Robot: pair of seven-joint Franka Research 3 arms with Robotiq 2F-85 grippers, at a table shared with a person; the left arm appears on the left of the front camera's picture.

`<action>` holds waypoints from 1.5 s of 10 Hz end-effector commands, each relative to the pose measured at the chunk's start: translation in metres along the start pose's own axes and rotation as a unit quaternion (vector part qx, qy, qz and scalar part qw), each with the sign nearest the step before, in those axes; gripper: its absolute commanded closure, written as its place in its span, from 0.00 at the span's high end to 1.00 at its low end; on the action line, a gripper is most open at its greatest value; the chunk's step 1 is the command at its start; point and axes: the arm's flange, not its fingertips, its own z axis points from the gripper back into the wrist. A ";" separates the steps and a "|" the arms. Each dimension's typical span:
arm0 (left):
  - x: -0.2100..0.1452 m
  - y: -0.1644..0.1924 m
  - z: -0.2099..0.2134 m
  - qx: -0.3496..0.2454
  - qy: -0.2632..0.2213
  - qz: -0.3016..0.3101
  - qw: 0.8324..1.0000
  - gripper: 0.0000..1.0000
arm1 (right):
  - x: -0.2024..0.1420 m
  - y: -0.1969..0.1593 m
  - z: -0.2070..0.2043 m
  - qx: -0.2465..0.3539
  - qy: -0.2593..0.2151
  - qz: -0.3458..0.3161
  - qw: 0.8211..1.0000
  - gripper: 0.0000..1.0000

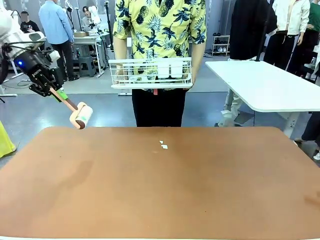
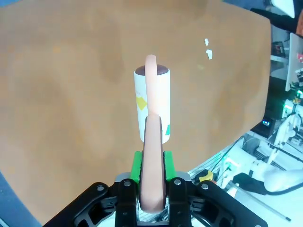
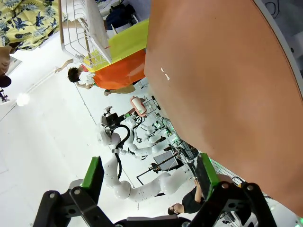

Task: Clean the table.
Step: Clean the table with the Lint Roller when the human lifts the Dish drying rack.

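- You're in a lab hall, not a home.
- Past the tabletop's (image 1: 150, 190) far edge: grey floor (image 1: 107, 107), white table (image 1: 265, 85), cluttered workbench (image 1: 92, 38), people (image 1: 56, 25) standing.

The worktop (image 1: 160, 190) ran out of the front view at 3, 6 and 9 o'clock, so its near corners were lost. Between 9 and 10 o'clock the left arm (image 1: 15, 42) was cropped by the edge. The left pincer (image 1: 57, 94) swallowed the rear end of the lint roller (image 1: 81, 116) handle. In the left wrist view that end sat buried between the fingers at 6 o'clock.

The white scraps (image 1: 163, 145) were too small to identify. The person (image 1: 159, 25) was cropped at 12 o'clock, and the white items in the dish rack (image 1: 150, 82) could not be made out. The right pincer (image 3: 149, 174) was cut off at 6 o'clock.
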 end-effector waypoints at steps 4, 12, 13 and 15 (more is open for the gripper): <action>0.043 0.005 -0.063 -0.039 0.035 0.050 0.997 0.19 | -0.003 0.001 0.000 -0.003 0.000 0.004 1.000 1.00; 0.061 -0.035 -0.148 -0.061 0.007 0.047 0.997 0.19 | -0.003 0.001 0.000 -0.003 0.000 0.004 1.000 1.00; 0.064 -0.042 -0.159 -0.066 0.010 0.044 0.997 0.19 | -0.003 0.001 0.000 -0.003 0.000 0.004 1.000 1.00; 0.075 -0.048 -0.167 -0.082 0.032 0.041 0.995 0.19 | -0.003 0.001 0.000 -0.003 0.000 0.004 1.000 1.00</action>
